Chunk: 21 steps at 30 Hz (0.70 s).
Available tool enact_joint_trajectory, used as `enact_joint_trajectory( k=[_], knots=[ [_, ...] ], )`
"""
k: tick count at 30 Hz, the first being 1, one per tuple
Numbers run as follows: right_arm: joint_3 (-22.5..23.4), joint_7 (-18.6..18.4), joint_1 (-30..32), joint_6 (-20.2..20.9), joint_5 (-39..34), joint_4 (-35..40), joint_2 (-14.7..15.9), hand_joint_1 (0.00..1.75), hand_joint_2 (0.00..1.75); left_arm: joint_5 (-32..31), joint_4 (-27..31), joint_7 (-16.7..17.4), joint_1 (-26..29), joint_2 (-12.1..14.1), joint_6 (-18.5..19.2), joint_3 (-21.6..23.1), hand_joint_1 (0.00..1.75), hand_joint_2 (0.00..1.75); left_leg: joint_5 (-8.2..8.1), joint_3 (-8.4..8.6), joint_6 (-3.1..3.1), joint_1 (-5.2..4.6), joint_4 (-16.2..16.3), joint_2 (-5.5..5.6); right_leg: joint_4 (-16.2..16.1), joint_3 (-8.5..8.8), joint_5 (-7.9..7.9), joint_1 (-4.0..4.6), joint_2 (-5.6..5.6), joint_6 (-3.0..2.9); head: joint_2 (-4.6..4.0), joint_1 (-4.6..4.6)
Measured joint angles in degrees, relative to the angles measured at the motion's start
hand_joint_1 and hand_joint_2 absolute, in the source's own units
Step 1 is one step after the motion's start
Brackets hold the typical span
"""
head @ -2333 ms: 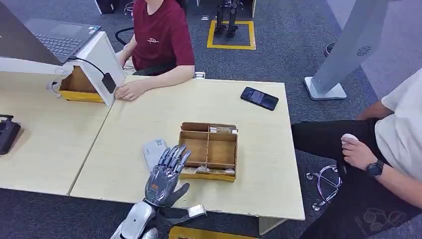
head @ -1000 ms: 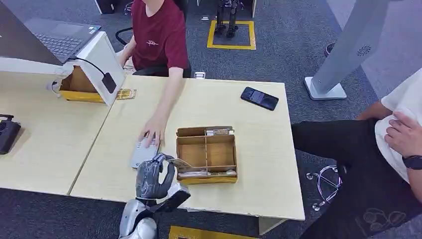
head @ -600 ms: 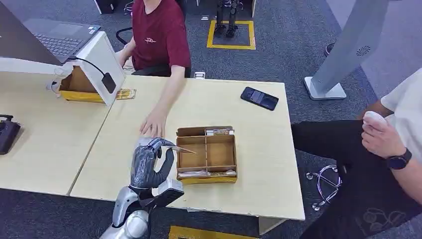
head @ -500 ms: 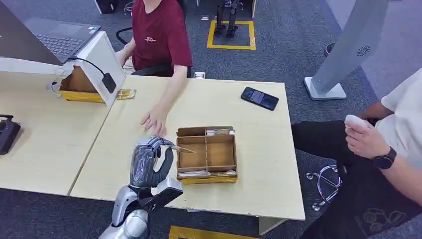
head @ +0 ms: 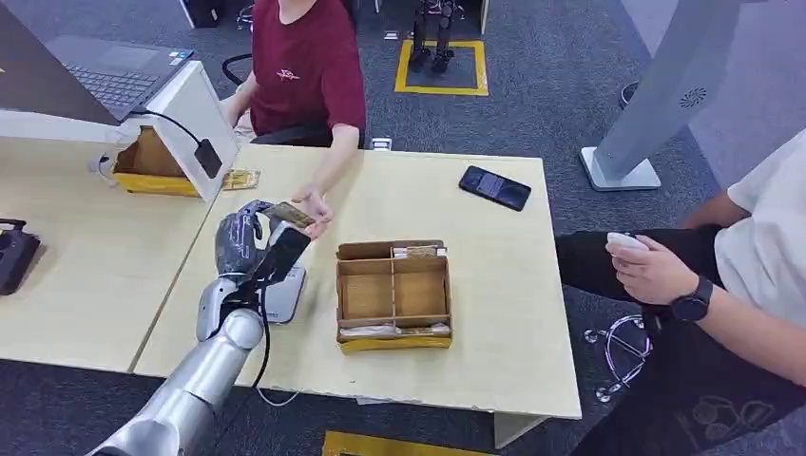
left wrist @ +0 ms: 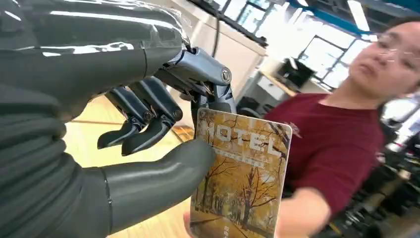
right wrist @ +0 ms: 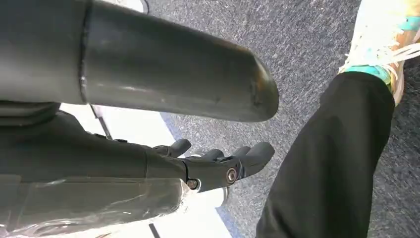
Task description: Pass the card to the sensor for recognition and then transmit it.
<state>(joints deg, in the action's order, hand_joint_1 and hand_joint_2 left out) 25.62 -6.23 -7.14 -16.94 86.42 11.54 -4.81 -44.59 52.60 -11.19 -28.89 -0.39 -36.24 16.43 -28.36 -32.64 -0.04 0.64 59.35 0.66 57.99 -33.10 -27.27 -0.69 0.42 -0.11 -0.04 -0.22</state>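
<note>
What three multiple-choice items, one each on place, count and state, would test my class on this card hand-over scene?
1. Where does the phone lie?
A. on the table
B. in the box
C. on the floor

2. How many people sit at the table?
A. one
B. two
C. four

3. What is the left hand doing?
A. resting flat on the table
B. hanging empty
C. holding the card

Answers:
1 A, the phone lies on bare tabletop beyond the box.
2 B, one person in red and one in white.
3 C, the card sits between its thumb and fingers.
</note>
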Motion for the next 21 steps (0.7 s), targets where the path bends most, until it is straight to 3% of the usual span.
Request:
enact_joint_trajectory(
  k=[8, 9, 10, 18, 21],
  knots=[
    [0.0, 0.0, -0.3, 0.2, 0.0, 0.0, 0.0, 0.00, 0.00, -0.3, -7.1, -0.1, -3.2, -0.1, -0.4, -2.1, 1.75, 1.75, -0.01, -0.03, 0.01, -0.02, 0.0, 0.00, 0.0, 0.00, 0.00, 0.00, 0.00, 0.01, 0.00, 0.00],
    [0.0, 0.0, -0.4, 0.2, 0.0, 0.0, 0.0, 0.00, 0.00, -0.3, -7.8, -0.2, -3.3, -0.1, -0.4, -2.4, 0.96, 1.75, -0.01, -0.03, 0.01, -0.02, 0.0, 0.00, 0.0, 0.00, 0.00, 0.00, 0.00, 0.01, 0.00, 0.00],
    [0.0, 0.0, -0.4, 0.2, 0.0, 0.0, 0.0, 0.00, 0.00, -0.3, -8.2, -0.3, -3.4, -0.1, -0.4, -2.5, 0.00, 1.75, -0.01, -0.03, 0.01, -0.02, 0.0, 0.00, 0.0, 0.00, 0.00, 0.00, 0.00, 0.01, 0.00, -0.02],
    [0.0, 0.0, -0.5, 0.2, 0.0, 0.0, 0.0, 0.00, 0.00, 0.0, -9.2, -1.6, -3.5, -0.1, -2.2, -4.2, 0.00, 1.75, -0.01, -0.03, 0.01, 0.00, 0.0, 0.00, 0.0, 0.00, 0.00, 0.00, -0.01, 0.01, 0.00, 0.00],
    [0.0, 0.0, -0.4, 0.2, 0.0, 0.0, 0.0, 0.00, 0.00, -4.6, -7.7, -2.4, -2.5, -0.1, -3.4, -7.0, 0.00, 1.75, -0.01, -0.05, 0.01, 0.00, 0.0, 0.00, 0.0, 0.00, 0.00, 0.00, 0.00, 0.01, 0.00, -0.02]
  ],
)
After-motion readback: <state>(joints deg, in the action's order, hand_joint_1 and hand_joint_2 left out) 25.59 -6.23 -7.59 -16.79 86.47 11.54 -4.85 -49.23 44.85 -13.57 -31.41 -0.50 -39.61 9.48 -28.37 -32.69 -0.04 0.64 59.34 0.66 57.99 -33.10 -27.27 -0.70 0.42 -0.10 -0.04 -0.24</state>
